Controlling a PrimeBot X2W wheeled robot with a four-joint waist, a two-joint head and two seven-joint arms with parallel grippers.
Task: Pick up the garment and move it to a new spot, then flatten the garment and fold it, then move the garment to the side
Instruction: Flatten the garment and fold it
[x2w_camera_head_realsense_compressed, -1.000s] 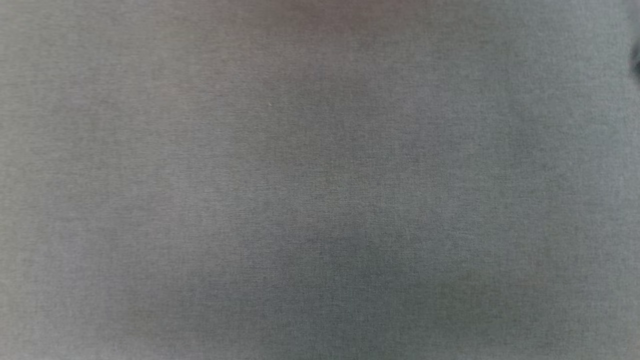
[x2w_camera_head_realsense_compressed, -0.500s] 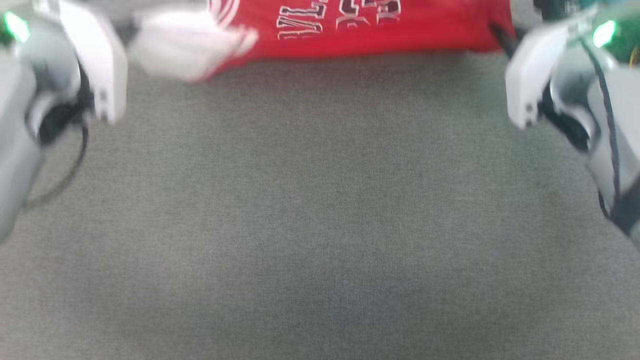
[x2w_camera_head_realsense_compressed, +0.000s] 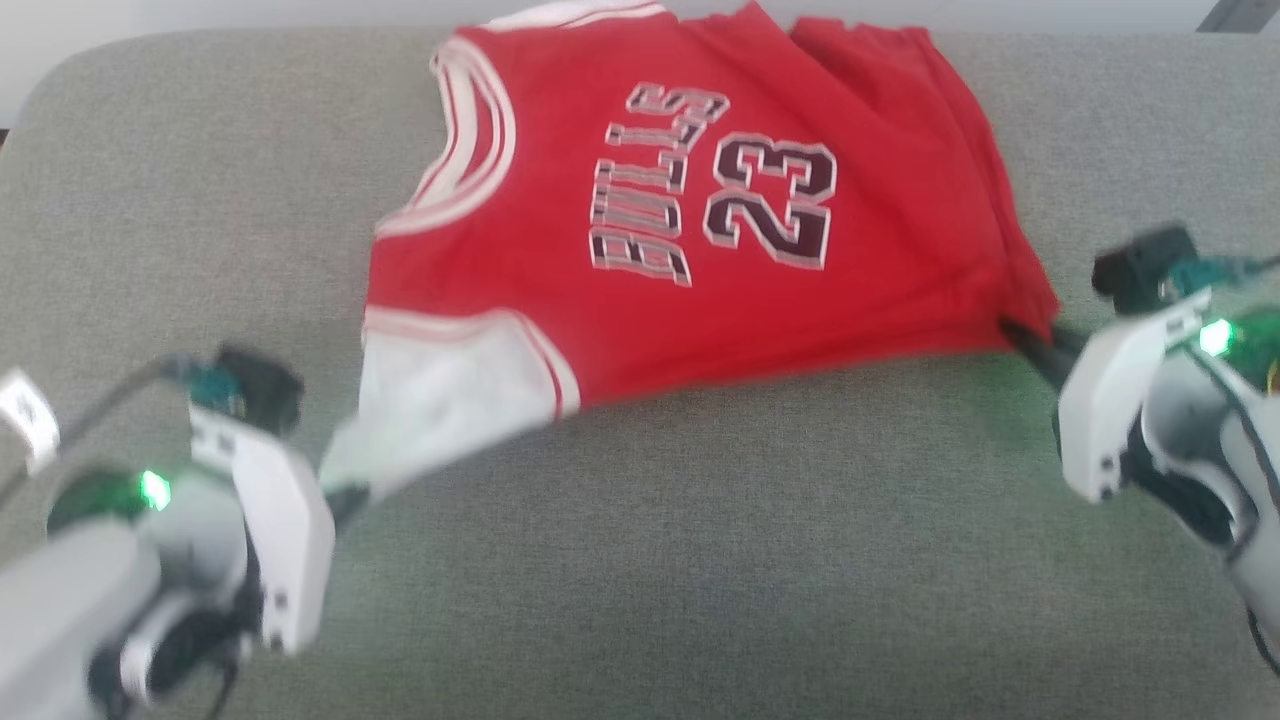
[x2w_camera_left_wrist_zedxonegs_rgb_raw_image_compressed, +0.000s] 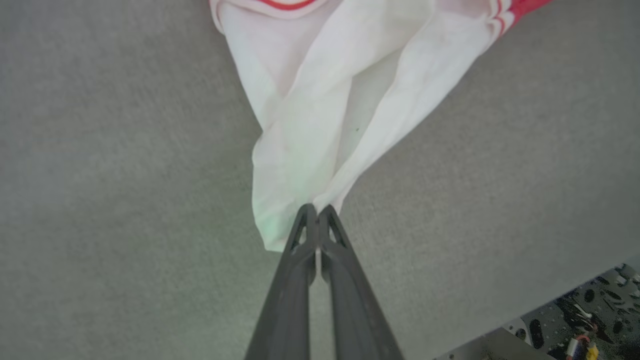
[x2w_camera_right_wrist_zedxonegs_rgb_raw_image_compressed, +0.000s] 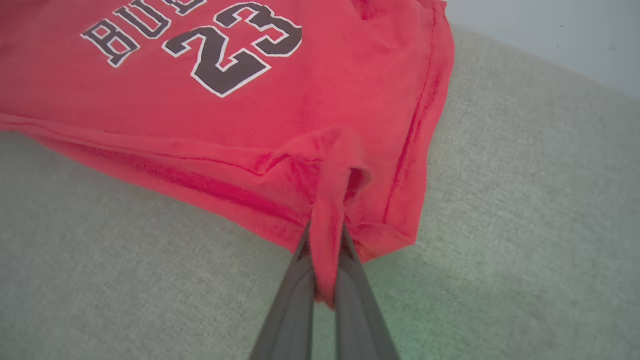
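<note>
Along the near side of a grey woven-fabric cushion (x2w_camera_head_realsense_compressed: 700, 580), the two long dark fingers (x2w_camera_left_wrist_zedxonegs_rgb_raw_image_compressed: 295, 270) of the left gripper (x2w_camera_left_wrist_zedxonegs_rgb_raw_image_compressed: 316, 210) are pressed together on the bunched tip of a white sleeve end (x2w_camera_left_wrist_zedxonegs_rgb_raw_image_compressed: 325, 110). The cloth fans out from the pinch towards its narrow red-and-white stripes. Well apart from it, the right gripper (x2w_camera_right_wrist_zedxonegs_rgb_raw_image_compressed: 326, 235) clamps a gathered fold at the red hem corner (x2w_camera_right_wrist_zedxonegs_rgb_raw_image_compressed: 335, 165), and a tongue of fabric runs down between its closed fingers.

Both holds are on the garment (x2w_camera_head_realsense_compressed: 680, 300), a bright red thin-fabric basketball shirt with white trim. It lies front up on the far half of the cushion, with its white-striped neckline (x2w_camera_head_realsense_compressed: 470, 130) towards the robot's left. Its black, white-edged number 23 (x2w_camera_head_realsense_compressed: 770, 200) reads sideways from the head camera. Most of the shirt rests on the cushion, while its near edge is drawn almost straight between the two pinched points.

The wide two-point grip looks chosen to keep the shirt spread while it is dragged, so that it arrives close to flat instead of in a heap. The bare stretch of cushion in front of the robot seems the likely new spot. A loose fold rumples the far right side, so flattening and folding appear not yet begun.
</note>
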